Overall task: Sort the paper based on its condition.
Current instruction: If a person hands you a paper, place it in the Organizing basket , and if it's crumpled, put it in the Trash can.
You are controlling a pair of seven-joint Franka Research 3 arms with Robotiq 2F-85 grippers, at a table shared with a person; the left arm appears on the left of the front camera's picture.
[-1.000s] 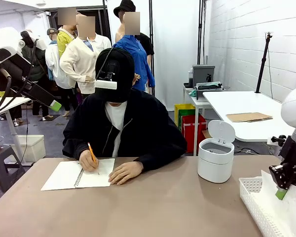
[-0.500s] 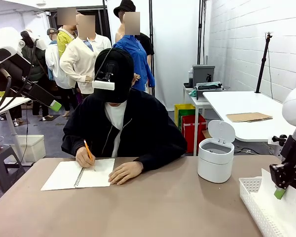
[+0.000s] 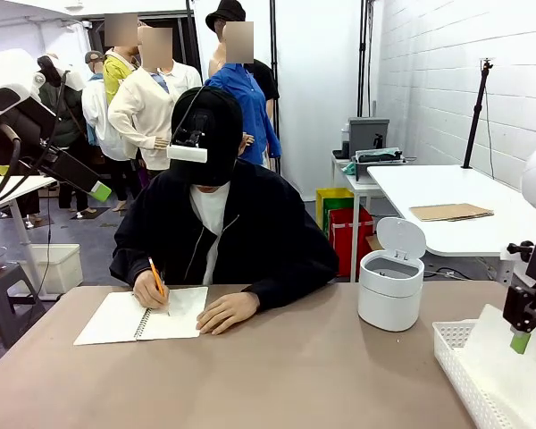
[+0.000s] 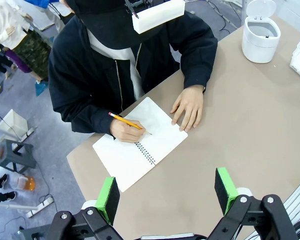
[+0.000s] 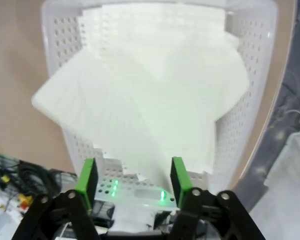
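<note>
With the right gripper open just above the paper piled askew in the white perforated basket, mid-frame, a rising pad could snag the overhanging left corner and drag it onto the worktop; the left gripper hangs open.

The right gripper has been opened and drawn toward 3 o'clock, the paper released; the pencil has been shifted toward 9 o'clock.

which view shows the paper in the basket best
The right wrist view: it looks down on the paper fanned across the basket. The front view catches one corner at the edge; the left wrist view, a sliver of basket.
</note>
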